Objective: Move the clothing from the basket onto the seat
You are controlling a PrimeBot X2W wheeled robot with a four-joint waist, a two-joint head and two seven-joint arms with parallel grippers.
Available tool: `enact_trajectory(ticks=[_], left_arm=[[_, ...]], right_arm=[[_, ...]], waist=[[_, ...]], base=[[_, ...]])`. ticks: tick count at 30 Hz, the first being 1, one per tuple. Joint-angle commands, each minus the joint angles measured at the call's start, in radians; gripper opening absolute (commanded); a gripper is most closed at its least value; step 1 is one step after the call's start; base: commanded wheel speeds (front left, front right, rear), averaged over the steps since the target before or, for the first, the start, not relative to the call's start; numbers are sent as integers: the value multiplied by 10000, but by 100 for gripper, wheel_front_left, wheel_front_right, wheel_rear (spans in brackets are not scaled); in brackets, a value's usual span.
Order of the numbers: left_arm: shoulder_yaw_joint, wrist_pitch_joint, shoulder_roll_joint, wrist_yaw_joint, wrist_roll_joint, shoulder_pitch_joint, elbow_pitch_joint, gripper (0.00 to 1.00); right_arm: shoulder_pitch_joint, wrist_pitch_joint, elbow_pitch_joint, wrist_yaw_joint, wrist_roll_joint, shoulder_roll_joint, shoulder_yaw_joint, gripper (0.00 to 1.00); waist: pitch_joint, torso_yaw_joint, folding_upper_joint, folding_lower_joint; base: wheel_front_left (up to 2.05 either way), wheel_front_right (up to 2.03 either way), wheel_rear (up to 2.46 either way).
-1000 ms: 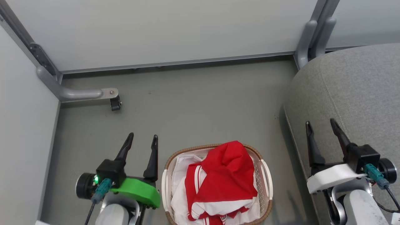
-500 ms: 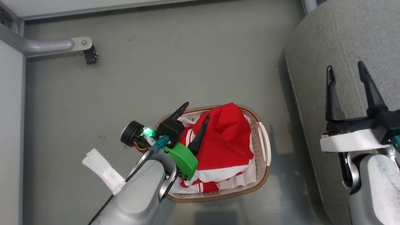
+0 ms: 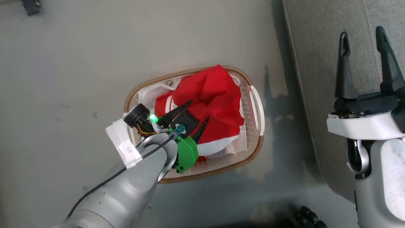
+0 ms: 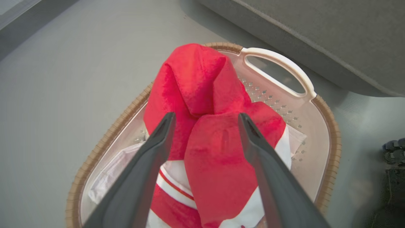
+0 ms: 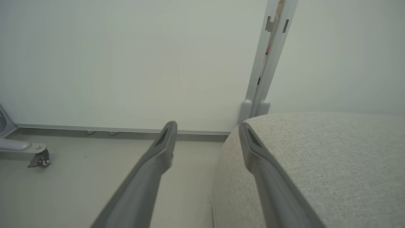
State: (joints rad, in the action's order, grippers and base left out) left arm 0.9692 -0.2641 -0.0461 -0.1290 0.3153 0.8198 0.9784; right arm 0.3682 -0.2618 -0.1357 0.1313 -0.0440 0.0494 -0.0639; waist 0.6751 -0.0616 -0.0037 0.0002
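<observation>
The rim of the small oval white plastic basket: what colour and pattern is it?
The basket rim is brown and woven; left wrist view shows it best.

Head cam top-down, L wrist close, both on basket (image 3: pixel 257 107); R wrist toward wall (image 5: pixel 126 63)

The left end effector (image 3: pixel 199 110) is carried on a silver forearm (image 3: pixel 136 183) stretched diagonally up from the lower left of the head view, and its two dark fingers (image 4: pixel 148 158) are spread apart. The right end effector (image 3: pixel 362 31) is held at the far right, with its fingers parted and pointed up that view.
</observation>
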Motion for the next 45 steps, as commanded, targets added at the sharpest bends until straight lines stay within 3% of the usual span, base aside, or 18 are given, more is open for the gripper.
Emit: enact_trajectory(ticks=[1,15,17,18,20,21,33,45], left_arm=[[138,-2,-77,-27,92,348,180,100],[744,-6,-71,-24,355,1242,785,100],[956,-6,-69,-25,499,1160,612,59],[1052,-6,-71,-25,601,1146,503,31],[1206,-5,-71,-26,764,1138,303,2],[1252,-5,-71,-26,826,1153,193,0],[1052,-7,-79,126,559,1461,-942,0],[552,-7,-779,117,-443,945,-2653,0]], right_arm=[[240,-49,-93,-10,-101,19,23,100],[786,-49,-448,-10,-375,21,267,100],[815,-49,-414,-10,-401,22,219,100],[835,-49,-389,-10,-413,22,191,100],[867,-49,-361,-10,-402,22,133,100],[884,-49,-340,-10,-384,21,128,100],[751,-49,145,-10,62,24,-139,100],[-160,-49,808,-10,518,27,-321,100]], waist=[[1124,-718,37,-2],[2016,-1011,37,-2],[2057,-982,37,-2],[2066,-960,37,-2],[2078,-898,37,-2],[2085,-866,37,-2],[1329,-157,37,-2],[-1341,715,37,-2]], base=[[0,0,0],[0,0,0],[0,0,0],[0,0,0],[0,0,0],[0,0,0],[0,0,0],[0,0,0]])
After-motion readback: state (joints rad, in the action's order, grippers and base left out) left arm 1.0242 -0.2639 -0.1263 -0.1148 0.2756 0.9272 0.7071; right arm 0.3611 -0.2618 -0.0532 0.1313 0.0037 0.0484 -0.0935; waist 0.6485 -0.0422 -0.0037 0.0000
